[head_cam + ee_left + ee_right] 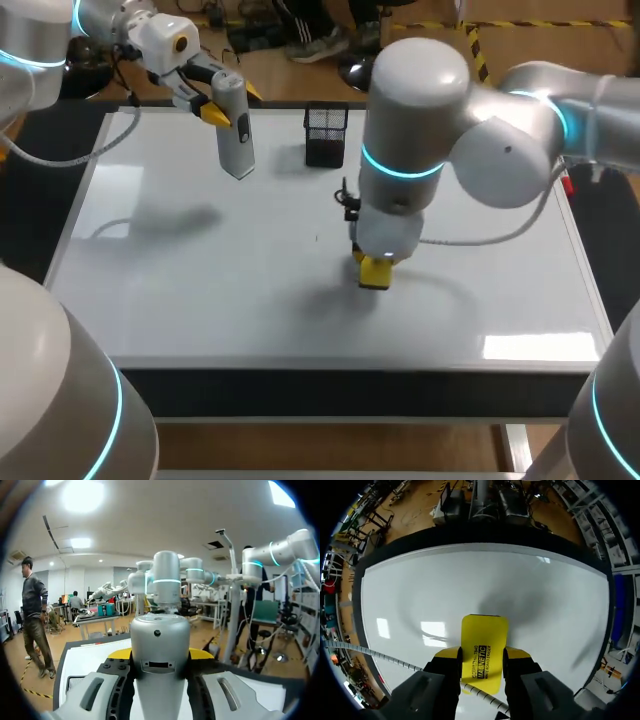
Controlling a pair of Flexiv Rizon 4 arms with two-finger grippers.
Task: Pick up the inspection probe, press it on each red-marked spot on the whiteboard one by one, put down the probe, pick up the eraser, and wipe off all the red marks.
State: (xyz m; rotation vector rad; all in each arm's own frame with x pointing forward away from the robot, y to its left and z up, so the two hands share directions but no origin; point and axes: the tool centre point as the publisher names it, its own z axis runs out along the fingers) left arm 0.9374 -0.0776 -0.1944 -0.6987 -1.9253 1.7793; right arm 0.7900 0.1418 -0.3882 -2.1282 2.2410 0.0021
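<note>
My left gripper (218, 108) hangs over the back left of the whiteboard (200, 300), shut on the silver inspection probe (236, 130), which points down and stays clear of the board. In the left wrist view the probe (160, 650) fills the gap between the yellow fingertips (120, 653). My right gripper (375, 272) is at the middle of the board, shut on the yellow eraser (374, 274). In the right wrist view the eraser (483, 650) sticks out ahead of the fingers (447, 655), low over the white surface (485, 580). I see no red marks on the board.
A black mesh holder (326, 133) stands at the back middle of the board, just right of the probe. The right arm's bulky joints (415, 110) hang above the board's centre. A thin cable (380, 657) runs beside the right gripper.
</note>
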